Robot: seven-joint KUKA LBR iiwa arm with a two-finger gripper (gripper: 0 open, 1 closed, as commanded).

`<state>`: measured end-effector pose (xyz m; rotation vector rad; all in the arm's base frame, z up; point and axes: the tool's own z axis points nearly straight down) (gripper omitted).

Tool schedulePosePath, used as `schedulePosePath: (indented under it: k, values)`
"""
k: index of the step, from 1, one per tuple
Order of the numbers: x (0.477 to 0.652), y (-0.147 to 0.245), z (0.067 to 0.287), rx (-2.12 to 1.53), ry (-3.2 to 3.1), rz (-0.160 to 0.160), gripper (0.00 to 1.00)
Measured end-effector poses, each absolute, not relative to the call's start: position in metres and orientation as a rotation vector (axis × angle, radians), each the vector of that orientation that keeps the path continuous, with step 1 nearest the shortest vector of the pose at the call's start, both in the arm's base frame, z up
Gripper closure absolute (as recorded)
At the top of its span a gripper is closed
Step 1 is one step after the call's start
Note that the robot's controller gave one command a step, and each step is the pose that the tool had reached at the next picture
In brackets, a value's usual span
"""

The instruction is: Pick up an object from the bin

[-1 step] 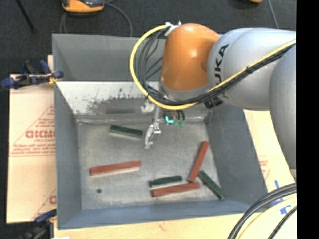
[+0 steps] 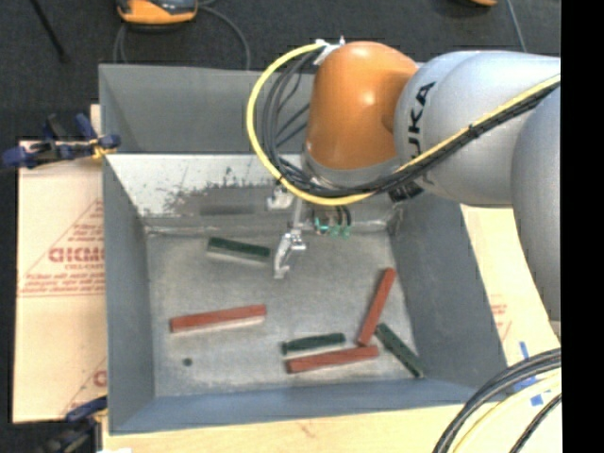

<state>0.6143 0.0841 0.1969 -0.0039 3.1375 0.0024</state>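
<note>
Pincer (image 2: 288, 253) low inside the grey bin (image 2: 127, 281), hung beneath the orange wrist cover (image 2: 359, 102), with its tip seen close above the bin floor, not far from the back wall. Whether it is open or closed cannot be told from this angle, and nothing is seen held in it. Just to its left a dark green bar (image 2: 238, 250) is laid flat, nearly level across the view. Its right end is just beside the pincer's tip; touching or narrowly apart cannot be settled. That bar is judged the likeliest target, being the nearest thing and lying alone with bare floor around it, so a clean approach is offered. Further forward and to the left, a long red bar (image 2: 217, 321) is spread flat by itself, well apart from the pincer. At the front right a loose cluster is found: a tilted red bar (image 2: 376, 305), a short dark green piece (image 2: 313, 343) with another red bar (image 2: 332, 359) right beside it, and a slanted dark green bar (image 2: 400, 350), ends crowded together. That cluster is judged the awkward pick, since neighbours would be nudged. For the lone green bar, the pincer would need to be brought left over the bar's middle before any closing is tried.
</note>
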Motion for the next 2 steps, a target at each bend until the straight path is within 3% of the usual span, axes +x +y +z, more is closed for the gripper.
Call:
schedulePosePath:
  k: [1,2]
  values:
    - [0.6427,0.0832,0.0838,-0.022,3.118,0.008,1.0]
    - [0.6427,0.0832,0.0838,-0.021,3.118,0.008,1.0]
